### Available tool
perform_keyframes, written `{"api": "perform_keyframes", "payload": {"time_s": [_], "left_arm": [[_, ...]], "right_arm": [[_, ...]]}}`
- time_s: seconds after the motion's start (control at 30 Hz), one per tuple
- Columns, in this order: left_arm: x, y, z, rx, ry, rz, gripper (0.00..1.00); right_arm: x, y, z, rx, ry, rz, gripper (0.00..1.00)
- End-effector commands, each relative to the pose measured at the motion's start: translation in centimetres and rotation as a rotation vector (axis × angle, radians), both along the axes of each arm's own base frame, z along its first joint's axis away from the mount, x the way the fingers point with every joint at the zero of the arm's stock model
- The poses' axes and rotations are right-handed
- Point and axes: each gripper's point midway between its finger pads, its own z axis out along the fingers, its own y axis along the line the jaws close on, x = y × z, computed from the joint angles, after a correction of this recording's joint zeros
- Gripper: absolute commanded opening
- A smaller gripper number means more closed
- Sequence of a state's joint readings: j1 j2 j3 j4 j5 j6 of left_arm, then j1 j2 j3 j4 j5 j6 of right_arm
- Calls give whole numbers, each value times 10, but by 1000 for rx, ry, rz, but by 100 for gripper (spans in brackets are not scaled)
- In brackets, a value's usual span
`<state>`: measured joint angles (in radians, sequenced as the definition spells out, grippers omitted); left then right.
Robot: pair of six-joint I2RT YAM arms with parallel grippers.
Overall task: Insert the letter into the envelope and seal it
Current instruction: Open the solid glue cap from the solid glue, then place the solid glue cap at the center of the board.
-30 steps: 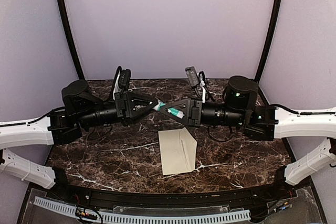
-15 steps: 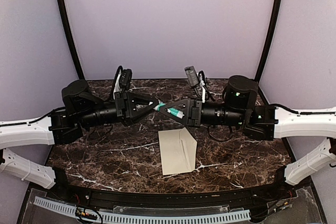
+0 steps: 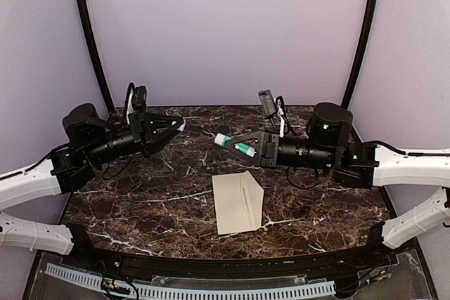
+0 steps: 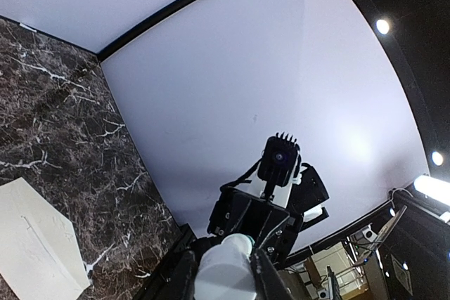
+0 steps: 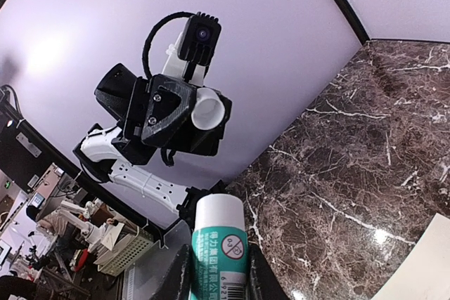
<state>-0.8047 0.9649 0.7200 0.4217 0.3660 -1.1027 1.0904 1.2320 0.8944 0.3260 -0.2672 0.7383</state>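
White cap (image 4: 225,272) pinched in left jaws, green glue stick (image 5: 219,244) in right jaws.

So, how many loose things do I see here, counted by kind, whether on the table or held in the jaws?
cream envelope: 1
glue stick: 1
white cap: 1
Total: 3
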Motion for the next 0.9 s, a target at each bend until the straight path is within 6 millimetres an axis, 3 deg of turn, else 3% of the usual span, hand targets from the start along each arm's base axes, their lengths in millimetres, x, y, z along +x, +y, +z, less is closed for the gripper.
{"api": "perform_keyframes", "payload": {"time_s": [0.0,0.07,0.13,0.17,0.2,0.23,0.27,0.3,0.37,0.5,0.57,0.63,0.73,0.87], "left_arm": [[2,25,8,10,-39,70,0],[7,32,3,46,-48,106,0],[18,43,-14,137,-49,165,0],[23,50,-36,222,-5,190,0],[39,65,-52,303,1,263,0],[41,77,-82,414,72,282,0],[55,96,-103,513,89,351,0],[53,111,-131,621,168,369,0],[57,138,-168,782,234,428,0],[65,182,-219,970,298,532,0],[70,207,-241,986,372,584,0],[71,216,-256,984,414,602,0],[77,226,-266,982,425,647,0],[80,254,-285,1042,495,716,0]], "right_arm": [[1,-13,16,43,-24,-28,0],[2,-16,14,40,-23,-37,0],[3,-18,13,38,-24,-43,0],[2,-19,13,37,-24,-43,0],[2,-19,13,35,-26,-44,0],[3,-19,13,34,-28,-44,0],[2,-20,15,34,-30,-42,0],[2,-20,15,32,-34,-45,0],[3,-23,14,23,-38,-54,0],[5,-28,11,7,-45,-78,0],[4,-27,11,4,-49,-76,0],[3,-26,11,2,-47,-66,0],[3,-25,10,-2,-46,-60,0],[3,-27,11,-1,-51,-69,0]]}}
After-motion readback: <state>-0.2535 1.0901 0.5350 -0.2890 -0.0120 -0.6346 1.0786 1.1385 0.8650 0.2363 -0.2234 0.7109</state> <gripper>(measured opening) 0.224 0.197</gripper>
